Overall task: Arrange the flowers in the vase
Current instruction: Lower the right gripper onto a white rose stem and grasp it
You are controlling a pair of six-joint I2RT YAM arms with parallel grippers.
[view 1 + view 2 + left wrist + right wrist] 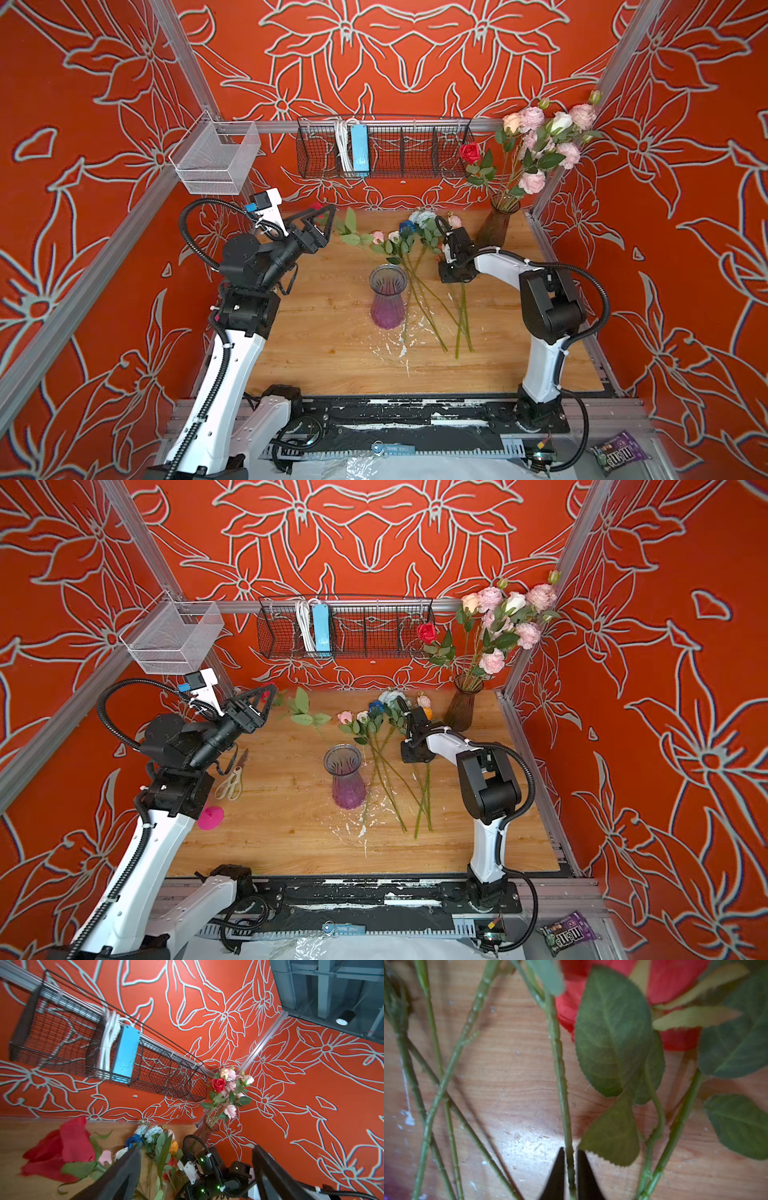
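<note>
Flowers, artificial long green-stemmed roses, lie on the wooden desk right of the purple glass vase. Right gripper pinches one stem; left gripper gapes empty, far left.

i can read only "m&m's", on the dark purple candy packet at the front right corner; the blue key tag's print is too small for me.

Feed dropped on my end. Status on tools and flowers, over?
Right tool shut on one green stem, flat on table. Left tool open, empty. Purple vase empty. Neighbouring stems cross close beside the gripped one.
</note>
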